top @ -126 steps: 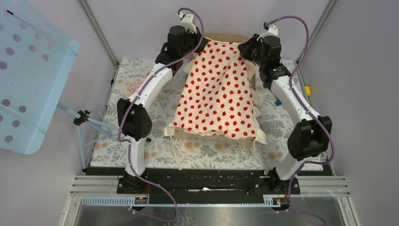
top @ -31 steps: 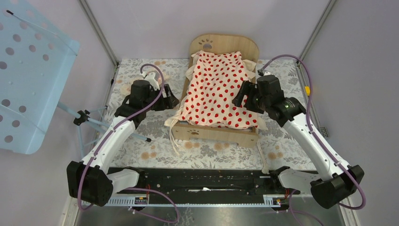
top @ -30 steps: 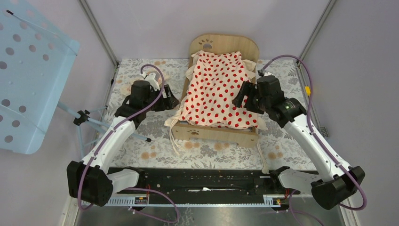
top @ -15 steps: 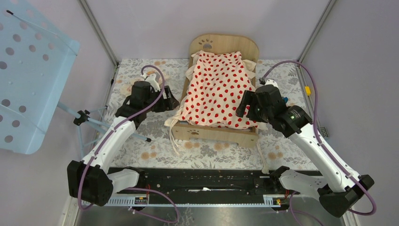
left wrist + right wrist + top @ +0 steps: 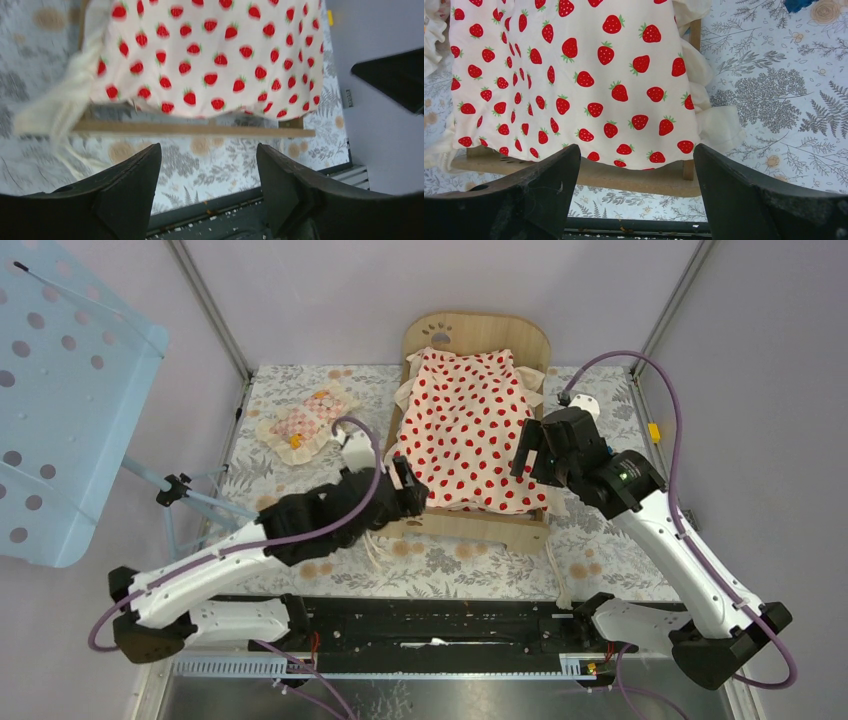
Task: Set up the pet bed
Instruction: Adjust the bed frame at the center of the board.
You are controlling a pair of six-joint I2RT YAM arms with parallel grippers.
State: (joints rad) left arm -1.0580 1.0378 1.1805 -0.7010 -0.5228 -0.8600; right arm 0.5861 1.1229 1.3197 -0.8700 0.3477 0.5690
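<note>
Wooden pet bed point(image 5: 478, 529) lies under a red-spotted blanket point(image 5: 465, 430); left pincer point(image 5: 207, 148) and right pincer point(image 5: 636, 150) both gape wide, empty.

**Bedding and backdrop in shot**

Here's the cream ruffled blanket with red strawberries point(image 5: 465, 430), spread flat mid-scene. The small pink checked pillow point(image 5: 304, 423) sits well apart to its left on the grey floral tablecloth point(image 5: 460, 562). A pale blue perforated panel point(image 5: 60, 410) tilts far left.
</note>
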